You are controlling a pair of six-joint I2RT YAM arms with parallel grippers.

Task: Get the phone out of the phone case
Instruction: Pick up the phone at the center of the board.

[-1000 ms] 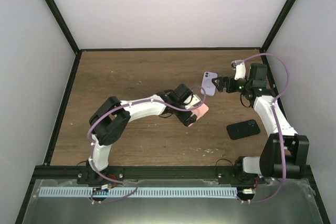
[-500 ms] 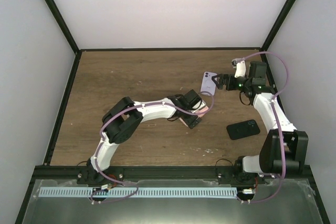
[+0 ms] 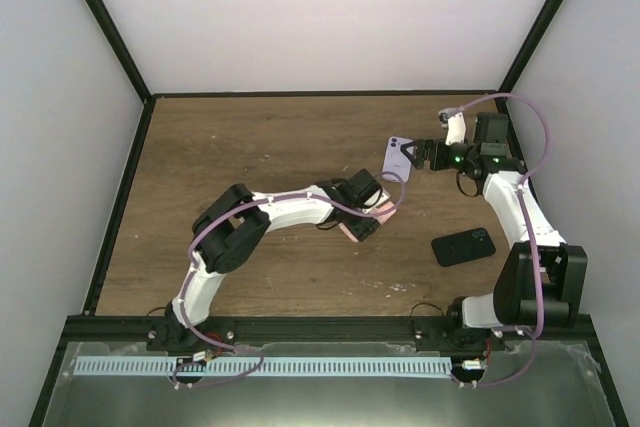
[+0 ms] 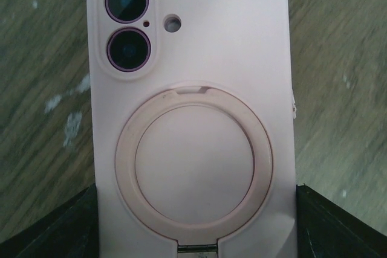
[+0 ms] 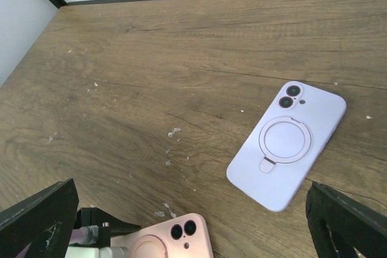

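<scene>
A pink cased phone (image 4: 192, 89) lies back up, camera lenses and ring stand showing. My left gripper (image 4: 193, 228) is shut on its two long sides near the bottom end. In the top view that gripper (image 3: 374, 211) holds the pink phone (image 3: 386, 210) low over the table's middle. The phone's far end also shows in the right wrist view (image 5: 175, 240). A lavender cased phone (image 3: 400, 159) lies back up on the table, also seen in the right wrist view (image 5: 287, 143). My right gripper (image 3: 424, 157) is open and empty just right of it, its fingers (image 5: 42, 219) wide apart.
A black phone (image 3: 464, 246) lies on the table at the right, next to the right arm. The wooden table (image 3: 240, 147) is walled by a black frame and white panels. Pale scuff marks (image 5: 172, 132) dot the wood.
My left arm has swung its elbow right and the gripper has closed on the pink phone. The right gripper has barely moved beside the lavender phone.
</scene>
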